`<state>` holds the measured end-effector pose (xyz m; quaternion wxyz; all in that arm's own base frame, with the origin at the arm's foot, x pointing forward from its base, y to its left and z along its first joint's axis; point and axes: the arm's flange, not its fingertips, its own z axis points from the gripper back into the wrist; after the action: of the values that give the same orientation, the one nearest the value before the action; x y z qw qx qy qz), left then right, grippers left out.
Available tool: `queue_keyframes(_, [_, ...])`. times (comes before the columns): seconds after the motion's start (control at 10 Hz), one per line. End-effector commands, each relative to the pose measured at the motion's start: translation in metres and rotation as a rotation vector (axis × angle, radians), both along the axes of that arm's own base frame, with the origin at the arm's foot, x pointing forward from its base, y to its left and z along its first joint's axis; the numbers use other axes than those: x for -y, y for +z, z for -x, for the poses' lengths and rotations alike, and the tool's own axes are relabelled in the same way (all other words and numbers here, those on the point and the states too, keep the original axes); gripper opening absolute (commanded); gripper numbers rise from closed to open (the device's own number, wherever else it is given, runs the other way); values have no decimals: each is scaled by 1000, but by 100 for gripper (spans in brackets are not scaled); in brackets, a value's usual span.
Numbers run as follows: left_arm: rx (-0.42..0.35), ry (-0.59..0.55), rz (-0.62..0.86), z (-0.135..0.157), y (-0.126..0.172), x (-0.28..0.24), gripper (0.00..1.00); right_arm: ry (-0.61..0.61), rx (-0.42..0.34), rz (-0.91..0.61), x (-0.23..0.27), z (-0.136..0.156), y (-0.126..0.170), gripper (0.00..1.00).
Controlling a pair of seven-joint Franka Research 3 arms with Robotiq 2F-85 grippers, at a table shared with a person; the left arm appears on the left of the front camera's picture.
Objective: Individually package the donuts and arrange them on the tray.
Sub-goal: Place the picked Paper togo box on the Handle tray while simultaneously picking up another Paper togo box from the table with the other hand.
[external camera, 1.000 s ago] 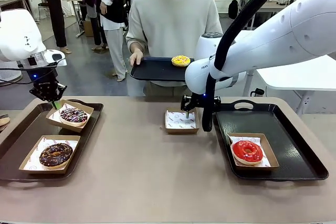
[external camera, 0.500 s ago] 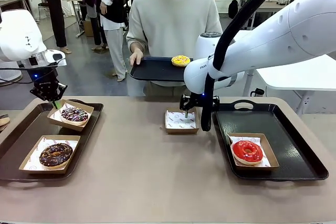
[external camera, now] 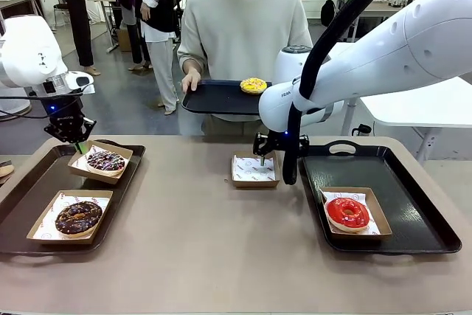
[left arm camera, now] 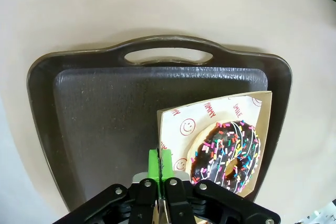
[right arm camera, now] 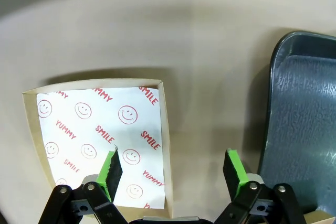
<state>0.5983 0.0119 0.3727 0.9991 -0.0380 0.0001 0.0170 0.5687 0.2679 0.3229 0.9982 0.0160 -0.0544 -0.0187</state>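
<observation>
the left gripper (left arm camera: 160, 157) is clenched on the donut box (left arm camera: 177, 124) edge beside the sprinkled donut (left arm camera: 219, 145), while the right gripper (right arm camera: 173, 165) hangs released astride the empty box (right arm camera: 89, 124) wall.

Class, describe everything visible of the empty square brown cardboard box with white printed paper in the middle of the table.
The square brown cardboard box is shallow and empty, lined with white paper printed with red smiley faces, "YUMMY" and "SMILE". It lies flat on the tan table, close beside the dark plastic tray on the robot's right, not touching it. The open right gripper straddles one wall: one green pad over the liner, the other outside.
</observation>
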Motion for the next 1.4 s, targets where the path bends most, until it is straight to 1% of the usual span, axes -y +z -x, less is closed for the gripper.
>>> queue_keyframes(0.0, [-1, 12, -14, -5, 0, 1, 1, -15, 15, 4, -4, -4, -3, 100])
queue_keyframes(0.1, [-6, 8, -7, -5, 1, 1, 59, -17, 14, -2, -4, -4, -3, 42])
queue_keyframes(0.2, [-9, 9, -5, -5, 1, 1, 59, -20, 14, -3, -4, -4, -3, 42])
queue_keyframes(0.3, [-11, 11, -13, -4, 1, 1, 100, -25, 14, -4, -3, -5, -3, 0])
queue_keyframes(0.4, [-14, 9, -24, -4, 2, 0, 62, -28, 12, -5, -3, -5, -4, 37])
queue_keyframes(0.5, [-18, -1, -32, -2, 2, 0, 100, -35, 17, -1, -1, -5, -4, 0])
queue_keyframes(0.8, [-20, -12, -45, 1, 4, 0, 100, -51, 7, -8, 6, -5, -6, 0])
queue_keyframes(1.3, [-21, -11, -22, 5, 9, -3, 100, -55, 20, -2, 5, -5, -1, 0])
